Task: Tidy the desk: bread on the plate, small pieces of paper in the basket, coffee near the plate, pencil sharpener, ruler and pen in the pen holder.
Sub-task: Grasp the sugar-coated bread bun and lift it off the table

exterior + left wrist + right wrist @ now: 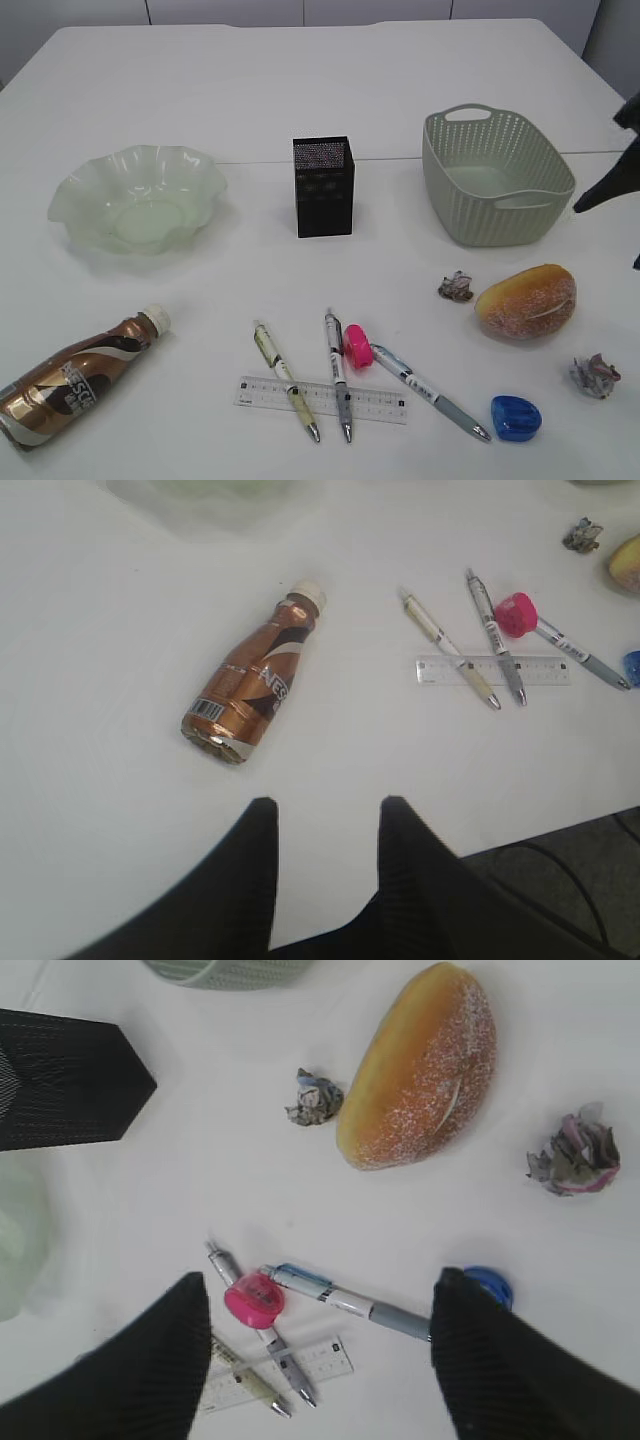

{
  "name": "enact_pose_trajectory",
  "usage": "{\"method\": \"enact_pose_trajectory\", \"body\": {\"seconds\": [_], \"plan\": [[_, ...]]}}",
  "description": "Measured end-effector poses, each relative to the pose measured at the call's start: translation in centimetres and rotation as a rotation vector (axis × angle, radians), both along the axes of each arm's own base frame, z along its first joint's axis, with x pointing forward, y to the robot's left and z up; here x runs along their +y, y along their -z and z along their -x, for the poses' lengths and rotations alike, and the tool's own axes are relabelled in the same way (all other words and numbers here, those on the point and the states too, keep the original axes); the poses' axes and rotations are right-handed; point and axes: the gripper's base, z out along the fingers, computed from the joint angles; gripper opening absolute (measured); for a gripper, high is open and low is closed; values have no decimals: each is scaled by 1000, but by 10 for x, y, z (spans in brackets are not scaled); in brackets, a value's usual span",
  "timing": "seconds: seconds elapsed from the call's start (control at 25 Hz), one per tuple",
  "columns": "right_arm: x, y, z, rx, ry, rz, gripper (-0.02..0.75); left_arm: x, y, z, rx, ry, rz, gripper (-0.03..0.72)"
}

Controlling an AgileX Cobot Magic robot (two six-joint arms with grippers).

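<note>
On the white desk (pixel 300 90) nothing is sorted: plate (pixel 137 197) and basket (pixel 495 176) hold nothing, with the pen holder (pixel 323 186) between them. The left gripper (pixel 325 855) hovers with jaws partly apart, gripping nothing, the coffee (pixel 256 675) lying on its side just ahead. The right gripper (pixel 320 1335) spreads wide and empty above the pens and pink sharpener (pixel 254 1299); the bread (pixel 420 1065) lies farther ahead, flanked by two paper scraps.

On the white desk (pixel 300 90), the ruffled green plate (pixel 137 197), black mesh pen holder (pixel 323 186) and grey-green basket (pixel 497 175) stand empty; the coffee (pixel 75 375) lies tipped, the bread (pixel 527 299) between two paper wads (pixel 456 286), two of three pens (pixel 337 374) crossing the ruler (pixel 322 398)
</note>
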Motion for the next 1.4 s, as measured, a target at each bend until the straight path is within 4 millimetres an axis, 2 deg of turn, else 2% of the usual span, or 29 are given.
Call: {"method": "enact_pose_trajectory", "body": {"seconds": [0.12, 0.36, 0.8, 1.08, 1.4], "plan": [[-1, 14, -13, 25, 17, -1, 587, 0, 0, 0, 0, 0, 0, 250], [-2, 38, -30, 87, 35, -10, 568, 0, 0, 0, 0, 1, 2, 250], [-5, 66, -54, 119, 106, -20, 561, 0, 0, 0, 0, 2, 5, 250], [-8, 53, -82, 60, 101, 11, 561, -1, 0, 0, 2, 3, 7, 250], [-7, 59, -86, 92, 97, -1, 560, -1, 0, 0, 2, 3, 7, 250]]}}
